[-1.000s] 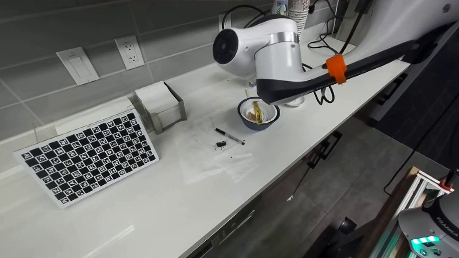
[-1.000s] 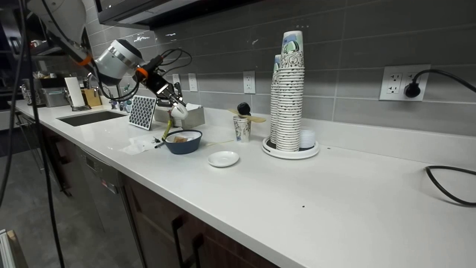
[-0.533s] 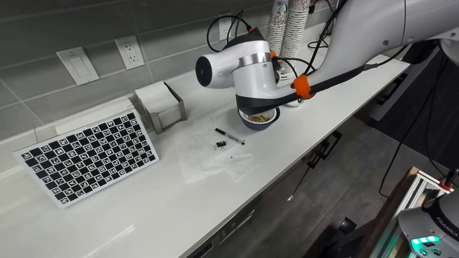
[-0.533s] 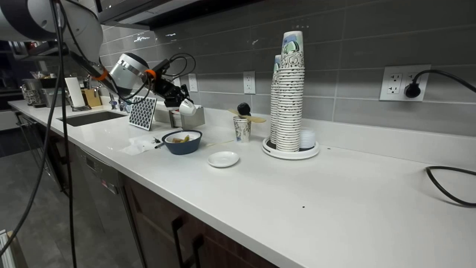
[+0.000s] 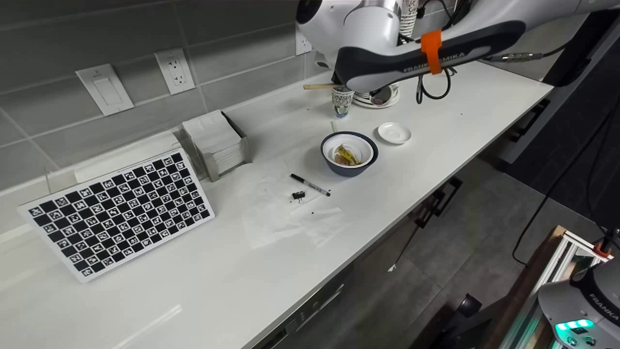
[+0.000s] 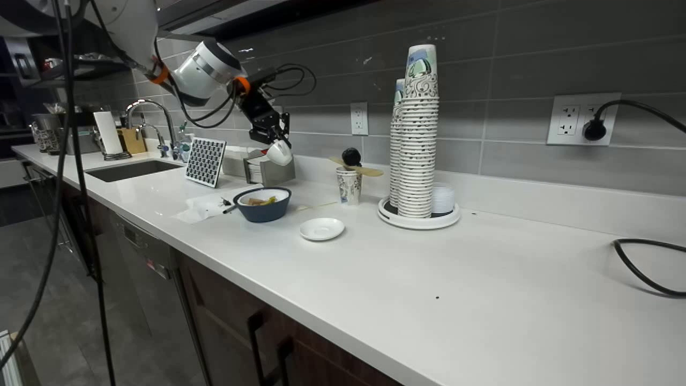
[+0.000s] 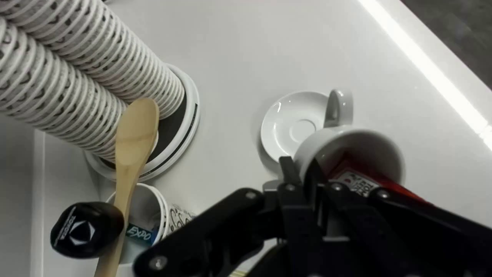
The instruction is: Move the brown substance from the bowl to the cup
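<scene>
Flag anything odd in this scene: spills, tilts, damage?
Two things. The hand holds the mug tilted, and a ketchup packet pokes out past its rim, so it might slide out. Also, black bits lie by the pen: too small to identify, but they look like debris.

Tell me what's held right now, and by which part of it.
The end effector pinches a white mug by the wall at its rim, not the handle.
</scene>
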You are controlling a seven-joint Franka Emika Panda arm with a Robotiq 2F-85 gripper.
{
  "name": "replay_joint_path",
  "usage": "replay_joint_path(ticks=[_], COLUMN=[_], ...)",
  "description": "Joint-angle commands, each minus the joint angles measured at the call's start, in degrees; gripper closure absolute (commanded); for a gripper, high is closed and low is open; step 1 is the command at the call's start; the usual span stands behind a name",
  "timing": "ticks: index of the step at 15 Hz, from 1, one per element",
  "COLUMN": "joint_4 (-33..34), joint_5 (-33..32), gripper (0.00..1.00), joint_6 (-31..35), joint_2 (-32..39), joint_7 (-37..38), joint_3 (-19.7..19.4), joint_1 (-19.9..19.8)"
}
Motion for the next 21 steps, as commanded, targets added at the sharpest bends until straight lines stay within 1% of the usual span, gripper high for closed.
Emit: replay_joint_path(ticks=[1, 3, 4, 6, 7, 8, 10, 11, 12, 15, 17, 19, 21], joint_4=[-7.99, -12.24, -6.06, -8.98, -9.66, -8.89, -7.89, -8.15, -7.69, -8.73, -8.3, -8.74, -9.0], joint_5=[10.6, 17.2, 12.89, 15.8, 16.1, 16.87, 20.06, 22.45, 25.05, 32.9, 38.78, 42.61, 44.8], gripper=[0.98, 0.98, 0.91, 0.91, 0.98, 0.98, 0.98, 0.98, 0.98, 0.98, 0.98, 0.98, 0.98], joint_6=[7.55, 11.36, 7.79, 9.97, 10.3, 10.14, 11.54, 13.37, 14.43, 21.34, 23.28, 24.92, 25.3], joint_2=[-6.27, -7.96, -4.23, -5.33, -5.61, -4.53, -2.05, -1.36, -0.23, 0.53, 1.22, 1.01, 0.82], joint_7=[-1.27, -0.58, -1.08, -1.1, -1.05, -2.03, -4.74, -6.92, -9.15, -16.45, -20.39, -23.54, -25.67], joint_3=[0.01, -0.38, -2.02, -2.28, -2.28, -2.53, -3.51, -3.89, -4.4, -5.23, -5.42, -5.78, -6.17], joint_1=[-5.88, -8.03, -5.2, -6.49, -6.57, -6.96, -9.29, -10.78, -12.04, -17.09, -20.11, -21.92, -22.57])
